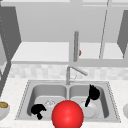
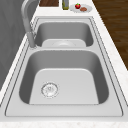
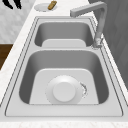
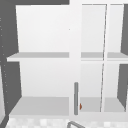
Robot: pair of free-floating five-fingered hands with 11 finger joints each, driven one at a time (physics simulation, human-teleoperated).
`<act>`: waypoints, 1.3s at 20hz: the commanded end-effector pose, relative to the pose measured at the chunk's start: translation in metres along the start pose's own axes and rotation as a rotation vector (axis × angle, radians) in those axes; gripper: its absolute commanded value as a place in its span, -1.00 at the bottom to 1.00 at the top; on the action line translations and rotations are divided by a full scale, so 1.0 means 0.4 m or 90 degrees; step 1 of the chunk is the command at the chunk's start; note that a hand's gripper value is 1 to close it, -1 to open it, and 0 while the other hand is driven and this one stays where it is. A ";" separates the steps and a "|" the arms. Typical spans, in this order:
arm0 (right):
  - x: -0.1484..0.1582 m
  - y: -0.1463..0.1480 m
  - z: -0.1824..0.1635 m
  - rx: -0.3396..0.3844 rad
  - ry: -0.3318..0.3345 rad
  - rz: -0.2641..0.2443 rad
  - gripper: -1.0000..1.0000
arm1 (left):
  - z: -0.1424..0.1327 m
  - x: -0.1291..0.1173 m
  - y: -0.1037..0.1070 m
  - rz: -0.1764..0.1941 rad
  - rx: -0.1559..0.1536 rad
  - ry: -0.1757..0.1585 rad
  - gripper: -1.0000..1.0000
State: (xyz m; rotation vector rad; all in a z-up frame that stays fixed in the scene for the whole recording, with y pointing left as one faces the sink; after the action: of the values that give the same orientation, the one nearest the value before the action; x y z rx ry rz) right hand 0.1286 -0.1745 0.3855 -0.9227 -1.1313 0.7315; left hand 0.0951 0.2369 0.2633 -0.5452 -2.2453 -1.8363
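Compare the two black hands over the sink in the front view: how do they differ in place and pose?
The left hand hangs low before the left basin, fingers curled downward, holding nothing. The right hand sits higher over the right basin, fingers pointing down toward the white plate lying there. Both are black and float free beside the red ball.

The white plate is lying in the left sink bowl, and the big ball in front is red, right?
Not quite. The plate lies in the right bowl, under the right hand, as the front view shows. The left bowl has just the drain and the left hand. The ball is red.
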 end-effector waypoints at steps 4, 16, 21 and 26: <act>0.044 -0.004 0.013 -0.006 0.033 -0.073 -1.00 | 0.000 0.000 0.000 0.000 0.000 0.000 0.00; 0.109 -0.065 0.092 0.008 0.105 -0.116 -1.00 | 0.000 0.000 0.000 0.000 0.000 0.000 0.00; 0.134 -0.102 0.129 0.011 0.142 -0.128 -1.00 | 0.000 0.000 0.000 0.000 0.000 0.000 0.00; 0.158 -0.138 0.179 0.024 0.169 -0.141 -1.00 | 0.000 0.000 0.000 0.000 0.000 0.000 0.00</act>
State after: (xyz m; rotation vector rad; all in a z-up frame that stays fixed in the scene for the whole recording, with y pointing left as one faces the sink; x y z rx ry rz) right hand 0.0892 -0.1319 0.4610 -0.8673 -0.9712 0.5288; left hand 0.0951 0.2369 0.2633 -0.5452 -2.2453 -1.8363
